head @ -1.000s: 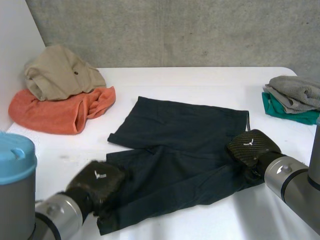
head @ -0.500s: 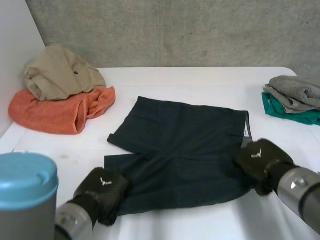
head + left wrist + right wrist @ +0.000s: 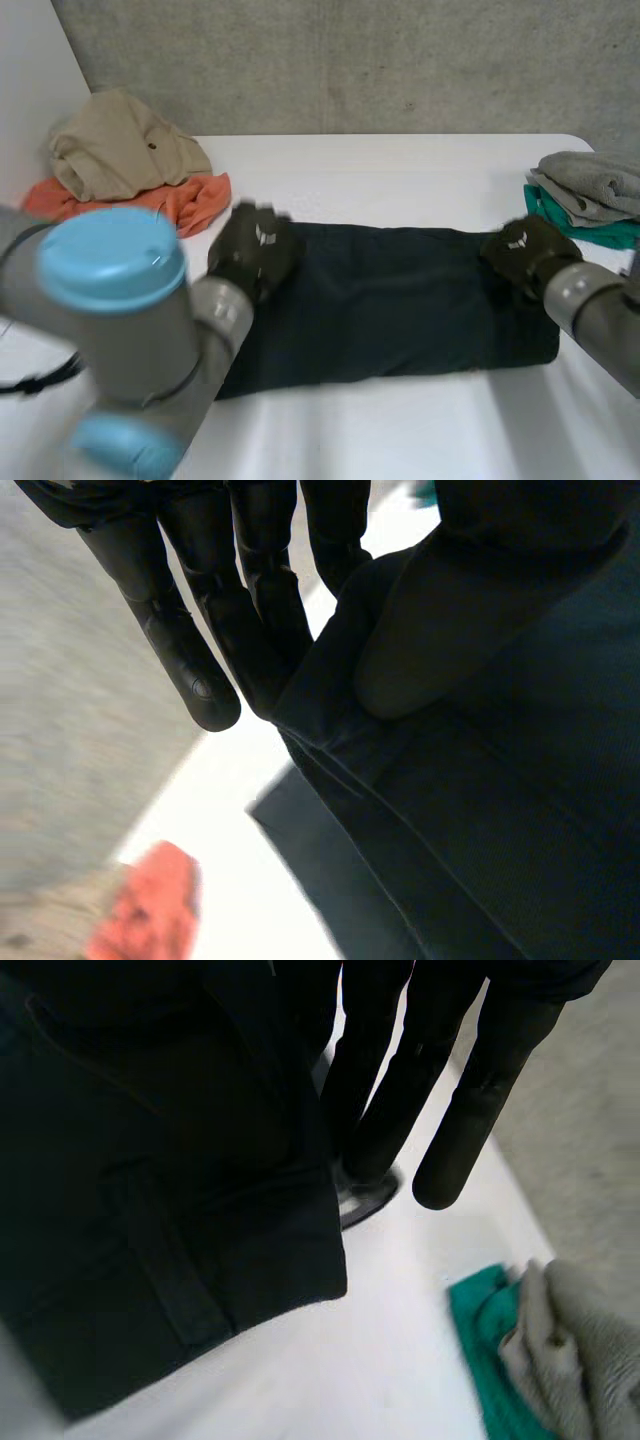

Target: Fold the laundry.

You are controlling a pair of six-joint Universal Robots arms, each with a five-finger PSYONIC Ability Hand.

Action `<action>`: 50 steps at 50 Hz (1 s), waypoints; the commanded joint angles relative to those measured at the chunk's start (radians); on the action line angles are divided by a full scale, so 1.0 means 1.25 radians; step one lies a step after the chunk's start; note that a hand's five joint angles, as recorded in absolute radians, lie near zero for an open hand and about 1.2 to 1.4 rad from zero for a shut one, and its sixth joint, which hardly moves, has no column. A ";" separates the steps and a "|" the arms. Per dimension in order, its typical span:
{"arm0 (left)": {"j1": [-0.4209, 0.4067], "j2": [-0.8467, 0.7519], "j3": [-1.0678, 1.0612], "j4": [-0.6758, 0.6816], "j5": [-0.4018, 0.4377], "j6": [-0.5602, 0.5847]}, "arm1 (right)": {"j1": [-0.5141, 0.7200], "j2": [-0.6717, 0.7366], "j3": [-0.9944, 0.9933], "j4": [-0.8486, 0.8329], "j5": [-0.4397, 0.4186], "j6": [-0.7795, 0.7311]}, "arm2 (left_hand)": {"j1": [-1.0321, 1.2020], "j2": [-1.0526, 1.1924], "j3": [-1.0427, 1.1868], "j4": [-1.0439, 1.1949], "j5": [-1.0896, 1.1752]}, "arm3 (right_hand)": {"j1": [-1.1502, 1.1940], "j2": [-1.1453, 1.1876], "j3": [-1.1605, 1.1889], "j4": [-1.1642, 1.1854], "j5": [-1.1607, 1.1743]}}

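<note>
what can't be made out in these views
Head view: the left arm hides the near left corner of the dark shorts.
Head view: the same arm and the tan garment cover part of the orange cloth.
Head view: the grey towel and teal cloth are cut off by the edge.
Right wrist view: the shorts cover the right hand's palm, so its grip is unclear.

Grey arms (image 3: pixel 600 318), light-blue caps (image 3: pixel 110 262), black left hand (image 3: pixel 255 250), black right hand (image 3: pixel 527 250)
</note>
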State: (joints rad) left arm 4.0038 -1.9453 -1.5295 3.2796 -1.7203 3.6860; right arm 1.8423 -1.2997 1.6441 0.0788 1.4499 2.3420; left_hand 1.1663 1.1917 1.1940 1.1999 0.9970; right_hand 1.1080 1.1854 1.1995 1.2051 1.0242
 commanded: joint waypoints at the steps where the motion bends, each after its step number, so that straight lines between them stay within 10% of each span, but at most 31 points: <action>1: 0.039 -0.230 0.198 0.197 -0.031 0.148 | 0.014 0.112 -0.049 -0.259 0.039 0.021 | 0.184 0.164 0.162 0.157 0.180 | 0.231 0.169 0.157 0.153 0.158; 14: 0.072 -0.483 0.395 0.414 -0.031 0.308 | 0.026 0.403 -0.241 -0.536 0.045 0.021 | 0.184 0.164 0.162 0.157 0.180 | 0.127 0.065 0.054 0.049 0.054; 19: 0.067 -0.492 0.383 0.416 -0.036 0.306 | 0.031 0.426 -0.272 -0.537 0.057 0.025 | -0.793 -0.814 -0.816 -0.820 -0.798 | -0.747 -0.809 -0.820 -0.824 -0.819; 28: 0.031 -0.347 0.258 0.419 -0.039 0.290 | 0.014 0.240 -0.191 -0.466 0.059 0.144 | -0.793 -0.814 -0.816 -0.820 -0.798 | -0.747 -0.809 -0.820 -0.824 -0.819; 38: 0.021 -0.114 0.019 0.361 -0.033 0.108 | -0.045 0.123 -0.110 -0.006 -0.020 0.284 | -0.793 -0.813 -0.815 -0.820 -0.797 | -0.699 -0.761 -0.772 -0.777 -0.772; 50: 0.021 -0.054 -0.085 0.284 -0.030 -0.027 | -0.087 0.159 -0.015 -0.086 -0.100 0.278 | -0.788 -0.808 -0.810 -0.815 -0.792 | -0.649 -0.711 -0.723 -0.727 -0.722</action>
State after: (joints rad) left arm 4.0282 -2.0125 -1.6137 3.6553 -1.7570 3.6904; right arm 1.7453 -1.1442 1.6049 0.0562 1.3418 2.7041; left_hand 0.1923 0.2049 0.2116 0.2037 0.0493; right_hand 0.2437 0.2241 0.2223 0.2256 0.0568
